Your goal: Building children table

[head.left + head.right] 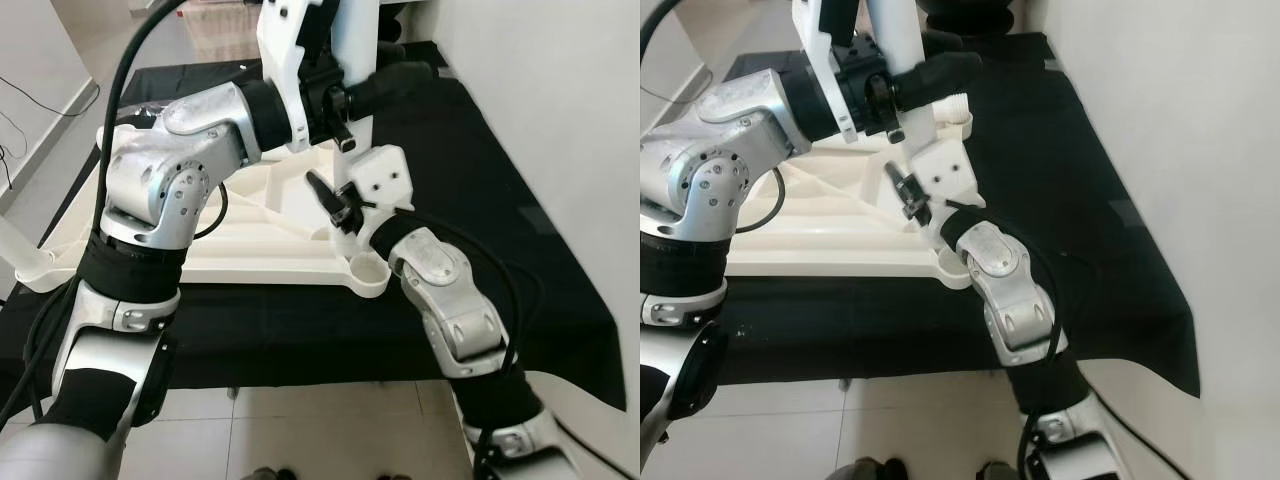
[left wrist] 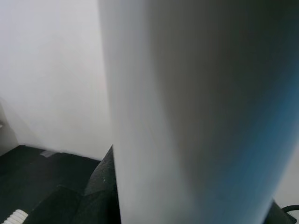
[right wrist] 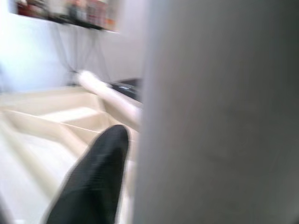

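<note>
Table leg (image 1: 892, 40) stands clasped by left gripper (image 1: 930, 75) over upturned tabletop (image 1: 830, 235), black cloth (image 1: 1070, 200) beneath.

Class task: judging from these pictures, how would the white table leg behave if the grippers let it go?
The white table leg looks stiff, smooth plastic, so probably slippery. Tall and narrow, standing upright over the upturned tabletop, it may tip. Round, so likely to roll.

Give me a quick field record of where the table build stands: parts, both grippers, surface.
Table top: white plastic table top lying underside up on a black cloth
Leg: white table leg held upright by the table top's near right corner
Left gripper: left gripper at the leg, fingers around it
Right gripper: right gripper low by the leg's base; grip cannot be told
Spare corner: empty round socket at the near right corner
Surroundings: white wall to the right
</note>
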You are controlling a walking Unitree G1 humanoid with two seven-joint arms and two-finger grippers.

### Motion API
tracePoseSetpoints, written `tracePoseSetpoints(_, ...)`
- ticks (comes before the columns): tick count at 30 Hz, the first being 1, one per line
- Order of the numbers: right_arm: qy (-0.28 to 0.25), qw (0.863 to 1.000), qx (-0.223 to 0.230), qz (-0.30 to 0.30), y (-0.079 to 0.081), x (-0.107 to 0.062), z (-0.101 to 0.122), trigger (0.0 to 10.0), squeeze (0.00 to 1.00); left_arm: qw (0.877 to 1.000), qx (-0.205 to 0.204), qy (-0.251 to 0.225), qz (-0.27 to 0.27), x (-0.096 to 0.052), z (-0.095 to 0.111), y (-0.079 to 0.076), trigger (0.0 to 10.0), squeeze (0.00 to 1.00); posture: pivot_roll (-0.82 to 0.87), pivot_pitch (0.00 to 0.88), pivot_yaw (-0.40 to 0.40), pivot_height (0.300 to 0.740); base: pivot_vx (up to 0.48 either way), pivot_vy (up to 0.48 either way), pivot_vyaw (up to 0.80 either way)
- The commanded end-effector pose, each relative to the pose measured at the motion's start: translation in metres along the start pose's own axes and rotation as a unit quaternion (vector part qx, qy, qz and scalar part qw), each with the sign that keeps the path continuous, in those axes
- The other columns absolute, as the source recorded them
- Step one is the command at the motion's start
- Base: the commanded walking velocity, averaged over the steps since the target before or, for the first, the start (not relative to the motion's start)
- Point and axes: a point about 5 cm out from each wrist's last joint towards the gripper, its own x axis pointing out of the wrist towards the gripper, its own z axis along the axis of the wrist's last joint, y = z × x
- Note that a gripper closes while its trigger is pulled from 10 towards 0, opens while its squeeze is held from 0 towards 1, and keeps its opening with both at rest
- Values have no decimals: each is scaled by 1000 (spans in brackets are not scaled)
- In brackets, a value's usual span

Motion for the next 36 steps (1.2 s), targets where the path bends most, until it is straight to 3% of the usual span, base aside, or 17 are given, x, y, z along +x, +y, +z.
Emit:
tracePoseSetpoints(1,-11,998,15,60,6,4,5,10000,1000,998,-24,-25,-43,3,6,-7,0,0,-21,81,46,740,0,0,0)
tracePoseSetpoints(3,-10,993,11,114,5,4,8,10000,1000,994,-63,-49,-77,1,8,-11,0,0,-23,76,43,740,0,0,0)
tracePoseSetpoints(6,-5,990,7,140,5,4,8,10000,1000,991,-74,-56,-98,-1,9,-12,0,0,-24,72,38,740,0,0,0)
tracePoseSetpoints(7,-1,987,14,161,5,4,7,10000,675,988,-79,-59,-120,-4,9,-14,0,0,-24,72,33,740,0,0,0)
tracePoseSetpoints(8,7,984,30,173,4,5,5,10000,59,984,-84,-63,-145,-7,9,-17,0,0,-24,71,30,740,0,0,0)
tracePoseSetpoints(13,19,979,54,196,4,8,1,10000,0,973,-104,-73,-193,-9,9,-24,0,0,-24,69,26,740,0,0,0)
tracePoseSetpoints(14,29,976,46,211,5,9,-2,10000,0,963,-117,-71,-231,-8,8,-43,0,0,-23,71,23,740,0,0,0)
tracePoseSetpoints(21,36,973,65,221,2,14,-4,9843,0,950,-135,-70,-272,5,2,-67,0,0,-27,73,20,740,0,0,0)
tracePoseSetpoints(22,36,971,72,226,2,14,-3,4314,0,949,-137,-71,-276,8,1,-69,0,0,-28,74,21,740,0,0,0)
tracePoseSetpoints(23,33,969,78,233,4,14,-3,0,0,947,-141,-72,-278,11,0,-71,0,0,-29,74,21,740,0,0,0)
tracePoseSetpoints(29,21,957,93,273,11,10,0,0,0,943,-149,-75,-287,7,2,-69,0,0,-33,77,24,740,0,0,0)
tracePoseSetpoints(36,16,953,108,282,12,8,0,0,0,942,-158,-79,-285,3,4,-68,0,0,-36,81,26,740,0,0,0)
